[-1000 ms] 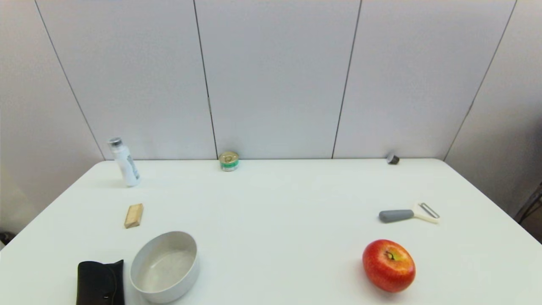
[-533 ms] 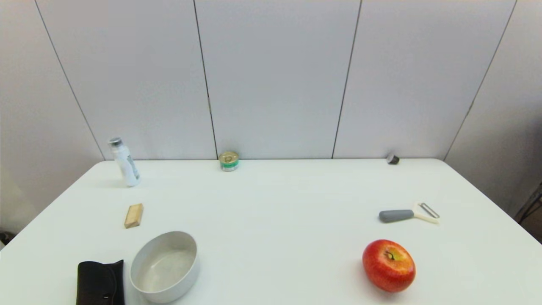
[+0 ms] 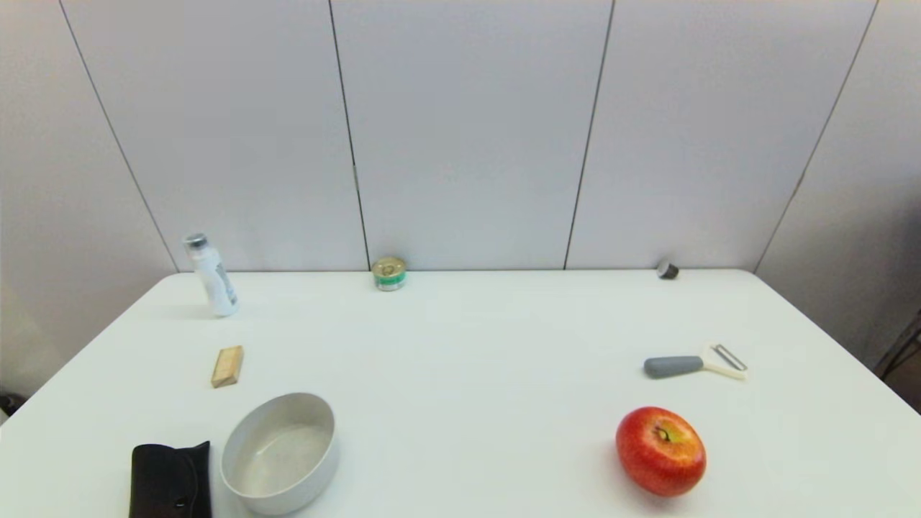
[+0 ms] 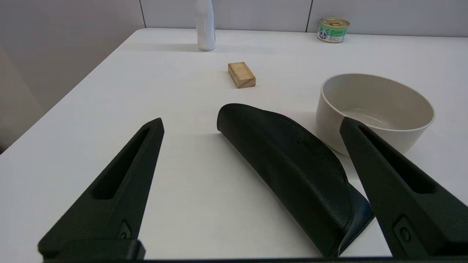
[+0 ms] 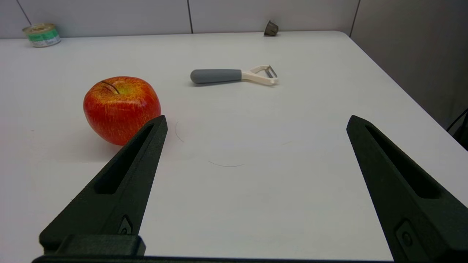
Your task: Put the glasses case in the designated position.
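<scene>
The black glasses case (image 3: 170, 480) lies flat at the table's near left edge, just left of the grey-white bowl (image 3: 280, 452). In the left wrist view the glasses case (image 4: 292, 168) sits a short way ahead of my left gripper (image 4: 252, 126), flap and snap stud up. That gripper is open, low over the table, holding nothing. My right gripper (image 5: 256, 122) is open too, over bare white tabletop near the apple (image 5: 121, 109). Neither arm shows in the head view. The designated position carries a faint round outline that I can pick out.
A wooden block (image 3: 227, 365) and a white bottle (image 3: 211, 275) stand behind the bowl. A small tin (image 3: 389, 273) and a dark cap (image 3: 667, 270) sit at the far edge. An apple (image 3: 660, 451) and a peeler (image 3: 692, 365) lie on the right.
</scene>
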### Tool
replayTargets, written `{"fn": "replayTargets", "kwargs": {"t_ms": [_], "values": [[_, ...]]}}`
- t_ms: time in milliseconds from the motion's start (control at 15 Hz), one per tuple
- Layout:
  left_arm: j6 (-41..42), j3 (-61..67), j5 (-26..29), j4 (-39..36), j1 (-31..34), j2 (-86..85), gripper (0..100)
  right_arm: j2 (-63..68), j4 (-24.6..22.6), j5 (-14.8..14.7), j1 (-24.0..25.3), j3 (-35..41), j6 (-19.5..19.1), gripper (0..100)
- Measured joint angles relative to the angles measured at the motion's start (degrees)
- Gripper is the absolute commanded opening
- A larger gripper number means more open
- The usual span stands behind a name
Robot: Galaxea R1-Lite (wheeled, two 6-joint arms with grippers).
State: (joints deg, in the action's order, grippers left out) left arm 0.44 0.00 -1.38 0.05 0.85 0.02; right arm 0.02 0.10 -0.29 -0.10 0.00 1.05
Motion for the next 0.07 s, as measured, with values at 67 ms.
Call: {"fn": "replayTargets", "kwargs": {"t_ms": [67], "values": [[-0.02, 0.0, 0.0, 0.02, 0.0, 0.0, 100, 0.0, 0.0, 0.0, 0.0, 0.0, 0.0, 100]]}}
